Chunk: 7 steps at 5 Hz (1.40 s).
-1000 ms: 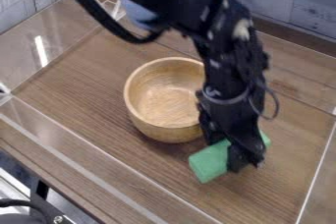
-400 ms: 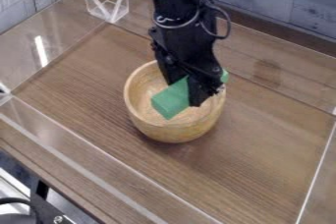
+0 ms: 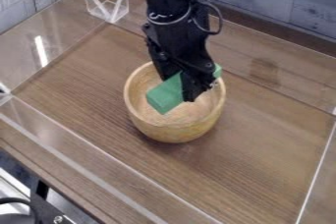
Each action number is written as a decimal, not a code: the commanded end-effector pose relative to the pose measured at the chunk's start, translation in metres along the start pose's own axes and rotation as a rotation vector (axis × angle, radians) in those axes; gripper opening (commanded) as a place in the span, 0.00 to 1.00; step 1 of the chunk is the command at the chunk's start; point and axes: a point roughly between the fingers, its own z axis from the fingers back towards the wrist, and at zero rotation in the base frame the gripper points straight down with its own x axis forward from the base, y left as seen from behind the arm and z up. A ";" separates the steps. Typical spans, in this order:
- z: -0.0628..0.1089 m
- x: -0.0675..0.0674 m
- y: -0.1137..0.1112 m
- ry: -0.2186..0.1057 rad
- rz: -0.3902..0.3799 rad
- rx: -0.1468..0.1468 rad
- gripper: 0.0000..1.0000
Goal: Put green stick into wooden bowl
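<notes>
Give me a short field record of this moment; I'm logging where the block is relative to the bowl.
surface: wooden table
bowl: round light wooden bowl, upright near the table's middle
block: green block, tilted, held above the bowl's inside
gripper: gripper shut on the green block, pointing steeply down over the bowl
block released: no
block touching bowl: cannot tell
other: clear wire-like stand at the back, apart from the bowl

A dark wood-grain table (image 3: pixel 92 81) with clear walls (image 3: pixel 39 31) around it; grey planks (image 3: pixel 282 2) stand behind the table.
</notes>
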 end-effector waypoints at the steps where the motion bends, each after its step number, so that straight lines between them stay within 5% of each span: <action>1: 0.007 0.005 0.006 -0.036 0.010 0.021 0.00; 7: -0.005 -0.002 0.008 -0.024 0.037 0.045 0.00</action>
